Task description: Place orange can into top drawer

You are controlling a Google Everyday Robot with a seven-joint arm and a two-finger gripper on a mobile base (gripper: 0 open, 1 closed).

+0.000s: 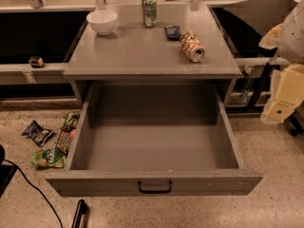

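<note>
The orange can (pixel 192 46) lies on its side on the grey cabinet top (pixel 137 51), toward the right, its silver end facing the front. The top drawer (pixel 228 137) is pulled fully open below it, and its inside is bare. Its flat front panel carries a small black handle (pixel 155 187). My gripper (pixel 284 96) is at the right edge of the view, a cream-coloured arm part hanging beside the cabinet, to the right of and lower than the can. It holds nothing that I can see.
A green can (pixel 149 11) stands upright at the back of the top. A white bowl (pixel 102 21) sits at the back left, and a small dark packet (pixel 173 32) lies near the orange can. Snack bags (pixel 47 158) lie on the floor to the left. A black cable (pixel 33 189) runs across the floor.
</note>
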